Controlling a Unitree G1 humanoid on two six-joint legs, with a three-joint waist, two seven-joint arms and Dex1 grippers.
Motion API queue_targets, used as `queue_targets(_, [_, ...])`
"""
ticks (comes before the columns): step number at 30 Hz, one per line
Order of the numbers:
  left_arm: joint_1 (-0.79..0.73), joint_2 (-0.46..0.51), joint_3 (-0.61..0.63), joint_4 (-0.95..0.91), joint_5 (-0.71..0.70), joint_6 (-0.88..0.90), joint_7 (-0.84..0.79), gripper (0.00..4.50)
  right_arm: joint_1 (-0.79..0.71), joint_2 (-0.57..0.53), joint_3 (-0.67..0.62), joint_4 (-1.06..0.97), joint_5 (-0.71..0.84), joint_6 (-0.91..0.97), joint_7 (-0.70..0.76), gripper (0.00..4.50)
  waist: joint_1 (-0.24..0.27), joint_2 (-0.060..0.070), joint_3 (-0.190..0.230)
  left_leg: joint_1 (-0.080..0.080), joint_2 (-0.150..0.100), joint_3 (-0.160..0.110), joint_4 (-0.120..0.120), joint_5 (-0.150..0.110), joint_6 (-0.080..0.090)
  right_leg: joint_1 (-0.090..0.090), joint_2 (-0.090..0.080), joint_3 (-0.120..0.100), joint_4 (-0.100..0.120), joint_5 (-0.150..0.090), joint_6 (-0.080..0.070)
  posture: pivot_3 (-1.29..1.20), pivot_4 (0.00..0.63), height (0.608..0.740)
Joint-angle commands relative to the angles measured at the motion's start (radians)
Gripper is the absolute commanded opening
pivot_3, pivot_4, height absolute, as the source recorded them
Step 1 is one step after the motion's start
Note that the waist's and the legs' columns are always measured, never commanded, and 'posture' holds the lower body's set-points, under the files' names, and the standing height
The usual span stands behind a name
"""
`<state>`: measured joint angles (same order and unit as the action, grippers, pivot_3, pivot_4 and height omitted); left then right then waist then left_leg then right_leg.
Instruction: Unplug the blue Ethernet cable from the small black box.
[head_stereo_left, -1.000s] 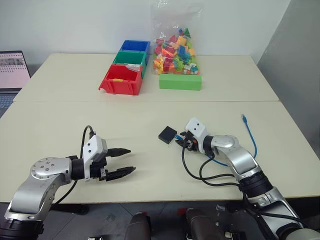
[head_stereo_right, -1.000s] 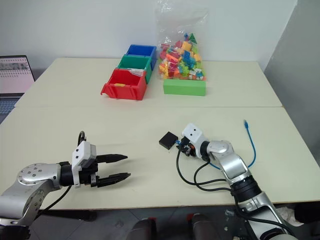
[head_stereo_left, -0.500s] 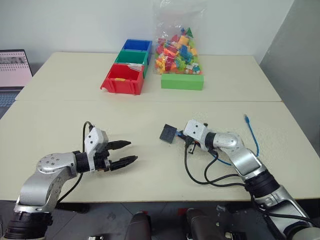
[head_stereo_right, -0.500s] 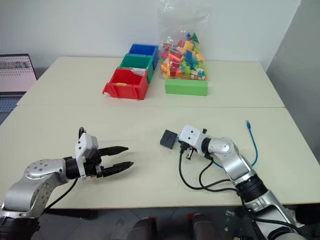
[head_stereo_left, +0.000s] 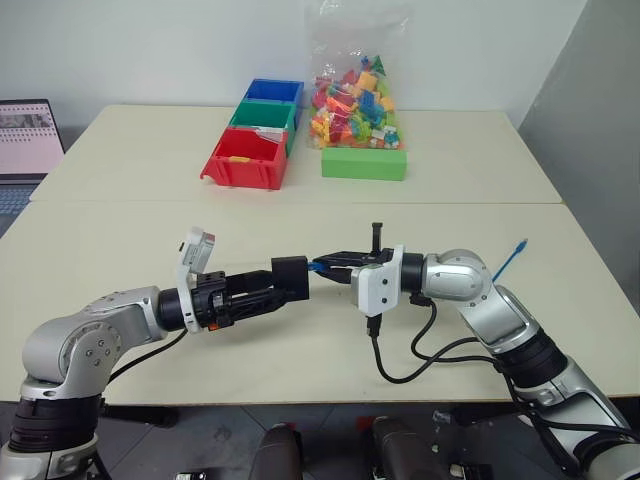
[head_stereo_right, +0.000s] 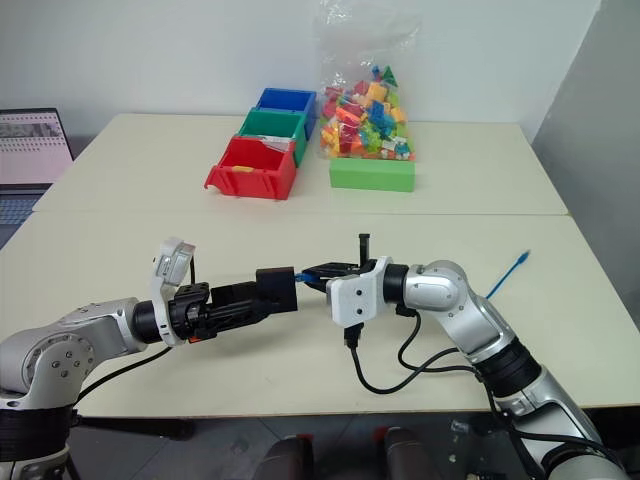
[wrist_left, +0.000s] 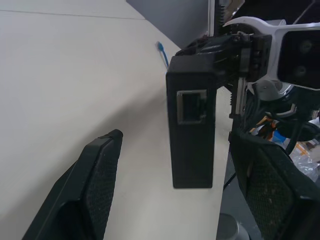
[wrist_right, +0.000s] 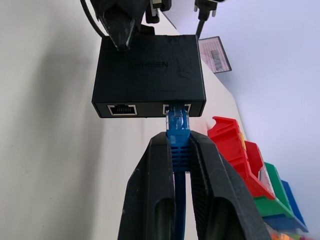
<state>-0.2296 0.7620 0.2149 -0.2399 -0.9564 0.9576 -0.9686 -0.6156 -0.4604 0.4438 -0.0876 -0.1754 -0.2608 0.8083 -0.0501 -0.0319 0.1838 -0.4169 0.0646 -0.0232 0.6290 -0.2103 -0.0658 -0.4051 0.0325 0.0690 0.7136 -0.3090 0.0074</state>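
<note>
- Above the tabletop (head_stereo_left: 120, 230), between the two arms, the small black box (head_stereo_left: 290, 276) hangs in the air with the blue Ethernet cable (wrist_right: 177, 125) plugged into one of its ports.
- Right claw (wrist_right: 176, 150): its two fingers are closed tight on the cable's blue boot, just behind the plug.
- Left claw (wrist_left: 170, 180): its fingers stand wide apart on either side of the box; from the head views the box sits at their tips, but I cannot tell whether they actually pinch it.
- Done so far, as I judge it: the cable end is gripped and the box is lifted clear of the tabletop. Left to do: brace the box firmly with the left claw, then draw the plug straight out. The plug is still seated.
- Orientation: the plug's long axis lies roughly level, pointing toward the robot's left into the box's port face; the cable trails rightward, its free end (head_stereo_left: 515, 248) near the tabletop's right edge.
</note>
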Motion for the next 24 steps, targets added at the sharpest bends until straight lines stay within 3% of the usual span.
queue_targets(1, [-0.012,-0.007,0.018,-0.041,-0.035,0.012,0.018,3.63,-0.028,0.005,-0.019,-0.035,0.001,-0.010,0.010,0.14,0.000,0.000,0.000,0.000,0.000,0.000,0.000,0.000,0.000,0.000,0.000,0.000,0.000,0.000,0.000,0.00,0.150,0.740])
queue_targets(3, [-0.011,-0.007,0.019,-0.041,-0.043,0.018,0.024,3.63,-0.028,0.008,-0.021,-0.037,0.002,-0.005,0.011,0.14,0.000,0.000,0.000,0.000,0.000,0.000,0.000,0.000,0.000,0.000,0.000,0.000,0.000,0.000,0.000,0.00,0.150,0.740])
queue_targets(13, [-0.025,-0.012,0.022,-0.032,-0.079,0.037,0.047,1.85,-0.026,0.017,-0.024,-0.042,-0.007,-0.005,0.010,0.14,0.000,0.000,0.000,0.000,0.000,0.000,0.000,0.000,0.000,0.000,0.000,0.000,0.000,0.000,0.000,0.00,0.150,0.740])
queue_targets(17, [-0.029,-0.015,0.015,-0.031,-0.077,0.038,0.051,0.91,-0.022,0.015,-0.018,-0.045,-0.021,-0.018,0.007,0.14,0.000,0.000,0.000,0.000,0.000,0.000,0.000,0.000,0.000,0.000,0.000,0.000,0.000,0.000,0.000,0.00,0.150,0.740])
queue_targets(20, [-0.029,-0.013,0.012,-0.031,-0.075,0.038,0.048,0.80,-0.020,0.003,-0.007,-0.045,-0.045,-0.041,0.013,0.14,0.000,0.000,0.000,0.000,0.000,0.000,0.000,0.000,0.000,0.000,0.000,0.000,0.000,0.000,0.000,0.00,0.150,0.740])
queue_targets(22, [-0.029,-0.009,0.007,-0.028,-0.071,0.037,0.040,0.80,-0.017,-0.001,-0.009,-0.042,-0.051,-0.053,0.014,0.84,0.001,0.000,0.000,0.000,0.000,0.000,0.000,0.000,0.000,0.000,0.000,0.000,0.000,0.000,0.000,0.00,0.150,0.740])
queue_targets(24, [-0.025,-0.007,0.004,-0.029,-0.071,0.038,0.035,0.80,-0.014,-0.006,-0.012,-0.045,-0.051,-0.055,0.019,1.23,0.001,0.000,0.000,0.000,0.000,0.000,0.000,0.000,0.000,0.000,0.000,0.000,0.000,0.000,0.000,0.00,0.150,0.740])
